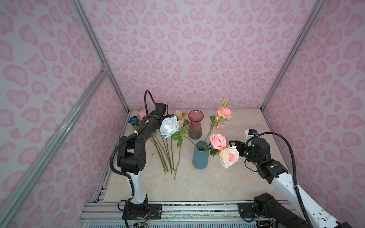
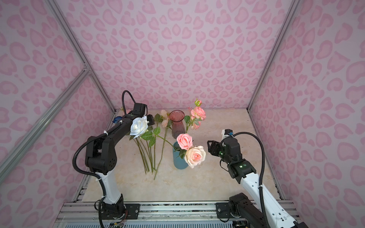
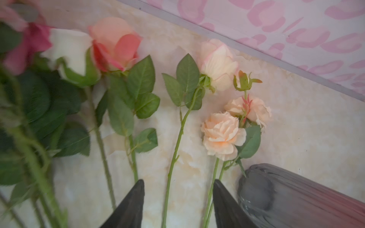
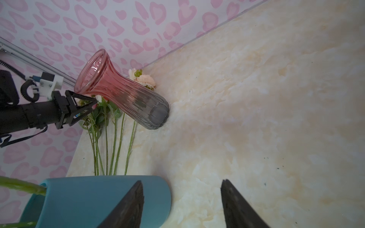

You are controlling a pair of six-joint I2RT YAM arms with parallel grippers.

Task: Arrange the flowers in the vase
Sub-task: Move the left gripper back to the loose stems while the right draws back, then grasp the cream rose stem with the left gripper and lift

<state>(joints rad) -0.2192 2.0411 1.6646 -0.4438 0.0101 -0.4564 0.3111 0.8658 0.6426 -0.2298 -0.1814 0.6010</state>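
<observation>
**Top views.** The blue vase (image 1: 200,158) is standing mid-table (image 1: 237,177), just near of the empty glass vase (image 1: 195,124). Four stems are sitting in it. The white rose (image 1: 169,126) is leaning left. The pink rose (image 1: 217,141) and peach rose (image 1: 229,156) are drooping right over the rim. The pink spray (image 1: 224,113) is rising on the far side. The loose flowers (image 1: 166,154) are lying in a row at left, blooms far and stem ends near, probably so the stems are easy to grab. The right gripper (image 2: 210,146) is hovering just right of the peach rose. The white rose is hiding the left gripper's jaws here.

**Left wrist.** The left gripper (image 3: 178,182) is hanging over the row, jaws wide apart and gripping nothing. The cream rose (image 3: 217,65) is lying ahead, its stem running between the fingers on the table. This looks like lining up for the next pick.

**Right wrist.** The right gripper (image 4: 181,181) is gaping and empty beside the blue vase wall (image 4: 98,197). It is likely standing by to steady the vase.
</observation>
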